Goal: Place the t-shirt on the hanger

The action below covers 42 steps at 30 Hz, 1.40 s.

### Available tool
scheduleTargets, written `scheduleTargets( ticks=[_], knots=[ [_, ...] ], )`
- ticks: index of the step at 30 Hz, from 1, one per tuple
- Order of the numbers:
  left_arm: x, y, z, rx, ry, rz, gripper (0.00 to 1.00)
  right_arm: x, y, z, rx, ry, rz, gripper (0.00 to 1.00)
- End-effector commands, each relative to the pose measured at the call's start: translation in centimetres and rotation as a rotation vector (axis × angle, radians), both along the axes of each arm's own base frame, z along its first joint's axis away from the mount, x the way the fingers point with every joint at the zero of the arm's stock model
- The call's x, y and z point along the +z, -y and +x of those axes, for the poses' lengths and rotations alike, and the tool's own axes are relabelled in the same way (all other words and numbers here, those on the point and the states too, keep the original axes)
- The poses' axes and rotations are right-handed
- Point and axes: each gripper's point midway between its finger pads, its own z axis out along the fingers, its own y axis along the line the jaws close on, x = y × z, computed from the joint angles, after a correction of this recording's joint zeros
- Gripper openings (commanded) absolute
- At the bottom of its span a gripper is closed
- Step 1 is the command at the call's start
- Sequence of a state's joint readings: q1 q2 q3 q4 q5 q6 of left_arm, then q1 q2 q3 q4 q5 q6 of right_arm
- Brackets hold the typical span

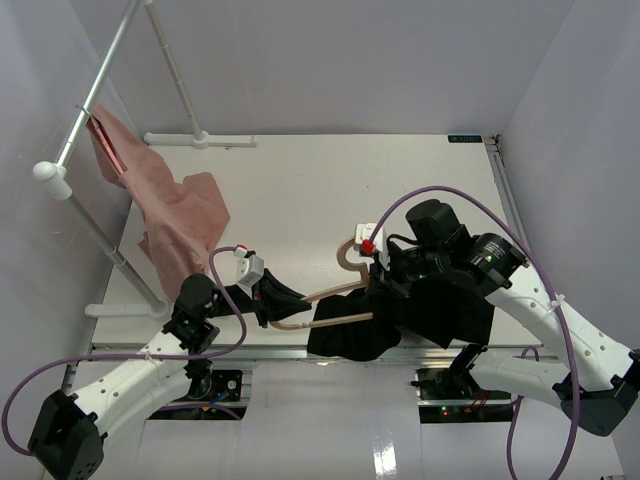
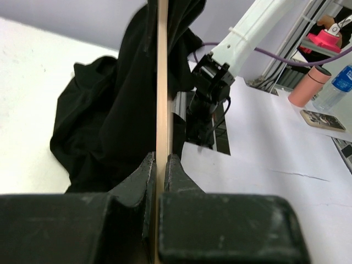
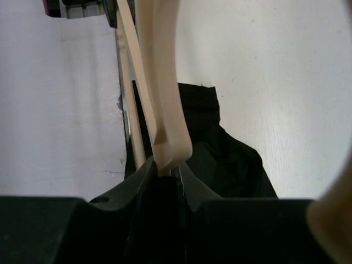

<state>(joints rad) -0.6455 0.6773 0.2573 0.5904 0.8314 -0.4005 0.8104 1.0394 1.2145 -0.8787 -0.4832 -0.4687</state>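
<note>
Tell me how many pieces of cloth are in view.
2. A black t-shirt is bunched at the near edge of the table, partly over the hanger; a pink cloth hangs from the rail at left. Others could be hidden.

Plain black t-shirt (image 1: 352,336), light tan hanger (image 1: 327,292), dusty pink cloth (image 1: 185,212), white table (image 1: 300,180).

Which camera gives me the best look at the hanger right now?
Top external: it shows the hanger with hook, bare shoulder and lower bar, running from the left gripper into the t-shirt. Left wrist shows only an edge-on wooden strip pinched between its fingers; right wrist shows a close-up of one shoulder and bar.
</note>
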Motion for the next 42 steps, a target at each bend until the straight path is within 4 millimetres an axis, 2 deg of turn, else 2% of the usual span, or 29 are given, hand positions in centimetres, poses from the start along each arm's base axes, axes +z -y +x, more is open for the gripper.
scheduleTargets(
  ticks=[1, 2, 8, 11, 15, 16, 19, 22, 25, 27, 29, 32, 33, 35, 37, 40, 42],
  knots=[
    [7.1, -0.4, 0.1, 0.033, 0.181, -0.148, 0.0, -1.1, -0.6, -0.7, -0.02, -0.03, 0.023, 0.08],
    [7.2, -0.4, 0.2, 0.037, 0.182, -0.15, 0.0, -1.3, -0.5, -0.7, -0.025, -0.03, 0.02, 0.08],
    [8.2, -0.2, 1.4, 0.087, 0.163, -0.161, 0.0, 1.3, -1.0, -0.7, -0.056, 0.038, 0.164, 0.08],
    [8.6, 0.2, 2.0, 0.091, 0.14, -0.145, 0.01, 1.9, -1.2, -0.6, -0.073, 0.063, 0.221, 0.08],
    [10.2, 0.4, 5.3, 0.226, 0.07, -0.116, 0.69, 2.2, -0.9, 1.3, -0.186, 0.098, 0.212, 0.08],
    [10.9, 0.2, 6.7, 0.298, 0.056, -0.12, 0.74, 2.5, -0.8, 1.9, -0.222, 0.112, 0.213, 0.08],
    [13.2, -0.4, 9.5, 0.436, 0.031, -0.087, 0.83, 3.4, 0.3, 5.2, -0.421, 0.18, 0.214, 0.08],
    [13.4, -1.6, 12.5, 0.607, -0.041, -0.032, 0.83, 4.2, 1.5, 7.9, -0.595, 0.228, 0.214, 0.08],
    [11.8, -1.6, 13.0, 0.63, -0.122, 0.029, 0.78, 4.5, 2.3, 9.5, -0.695, 0.253, 0.194, 0.08],
    [10.8, -0.7, 12.0, 0.555, -0.152, 0.033, 0.77, 5.2, 2.7, 10.5, -0.761, 0.277, 0.21, 0.08],
    [7.9, 0.2, 11.2, 0.492, -0.239, 0.042, 0.76, 6.0, 3.1, 11.2, -0.812, 0.291, 0.228, 0.08],
    [4.3, 1.8, 10.0, 0.372, -0.325, 0.047, 0.75, 7.4, 2.5, 11.3, -0.814, 0.28, 0.278, 0.08],
    [4.0, 2.4, 9.5, 0.325, -0.332, 0.035, 0.75, 8.1, 2.3, 11.3, -0.813, 0.278, 0.302, 0.08],
    [2.1, 3.4, 9.5, 0.283, -0.372, 0.058, 0.74, 9.2, 1.8, 11.3, -0.804, 0.275, 0.341, 0.08],
    [1.2, 4.3, 9.2, 0.227, -0.385, 0.068, 0.74, 10.9, 1.3, 11.4, -0.793, 0.28, 0.39, 0.08],
    [-1.3, 5.9, 8.7, 0.157, -0.406, 0.108, 0.74, 13.9, 0.8, 11.5, -0.79, 0.284, 0.463, 0.08],
    [-2.2, 6.7, 8.3, 0.122, -0.403, 0.117, 0.76, 14.6, 0.4, 11.4, -0.779, 0.274, 0.479, 0.08]
  ],
)
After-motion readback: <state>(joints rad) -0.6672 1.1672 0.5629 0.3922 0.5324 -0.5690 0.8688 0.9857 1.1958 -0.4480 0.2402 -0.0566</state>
